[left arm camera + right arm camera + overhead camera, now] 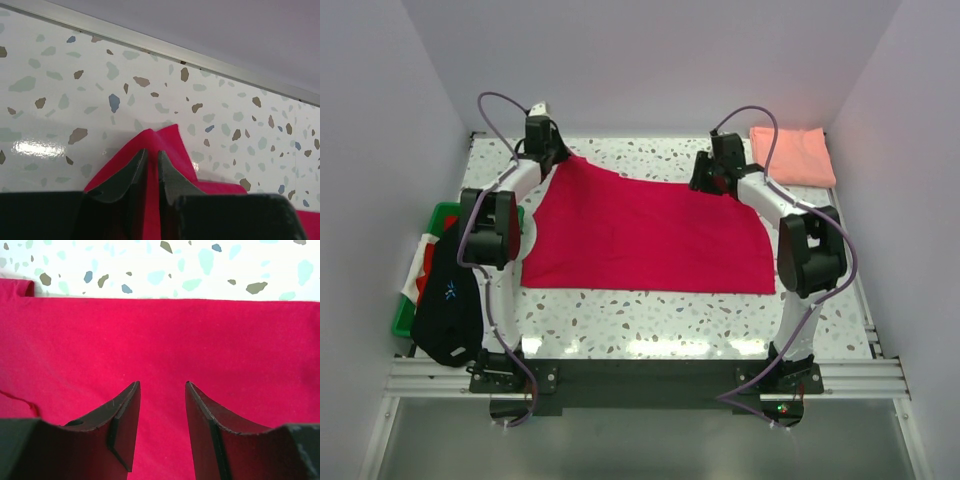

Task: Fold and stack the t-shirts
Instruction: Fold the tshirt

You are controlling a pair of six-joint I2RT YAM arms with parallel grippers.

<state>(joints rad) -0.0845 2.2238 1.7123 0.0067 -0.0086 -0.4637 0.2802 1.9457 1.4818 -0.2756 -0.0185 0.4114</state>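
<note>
Crimson t-shirt (650, 235): lies spread out flat over the middle of the counter (650, 320) in the top view. Its lower edge is straight and its upper left corner is drawn out to a point.
Salmon pink t-shirt (792, 155): folded into a neat rectangle at the upper right of the counter, well apart from the crimson one.
Left gripper (552, 155): at the upper left corner of the crimson t-shirt.
Left jaws: in the left wrist view they stand nearly together with only a narrow slit between them. Red cloth fills that slit and rises to a small peak just past the tips. Whether they pinch the cloth or merely stand around it cannot be told.
Right gripper (712, 178): at the shirt's upper edge, right of centre in the top view.
Right jaws: clearly apart and holding nothing. In the right wrist view, flat red cloth shows in the gap between them and on both sides, with the cloth's straight edge and bare counter across the top of the frame.
Green crate (442, 212): at the left edge of the counter, with a dark cloth bundle (450, 300) lying over it.
</note>
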